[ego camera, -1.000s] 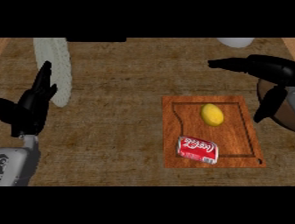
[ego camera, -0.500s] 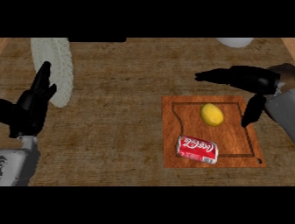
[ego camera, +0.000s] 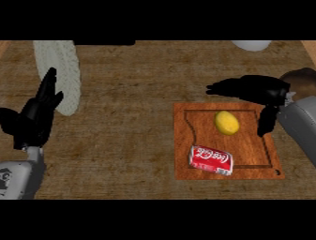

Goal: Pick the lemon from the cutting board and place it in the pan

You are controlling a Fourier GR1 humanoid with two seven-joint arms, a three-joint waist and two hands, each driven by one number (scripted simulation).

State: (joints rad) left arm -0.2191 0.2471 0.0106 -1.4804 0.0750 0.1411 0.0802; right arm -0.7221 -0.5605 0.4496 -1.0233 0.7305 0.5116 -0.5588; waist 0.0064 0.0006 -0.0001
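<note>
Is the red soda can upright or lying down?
Lying down: the red soda can rests on its side on the wooden cutting board, its printed side facing up.

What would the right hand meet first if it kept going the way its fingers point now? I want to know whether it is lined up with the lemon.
The right hand points leftward, beyond the cutting board's far edge. That line passes the lemon and meets the white ribbed object at the left; height is unclear.
</note>
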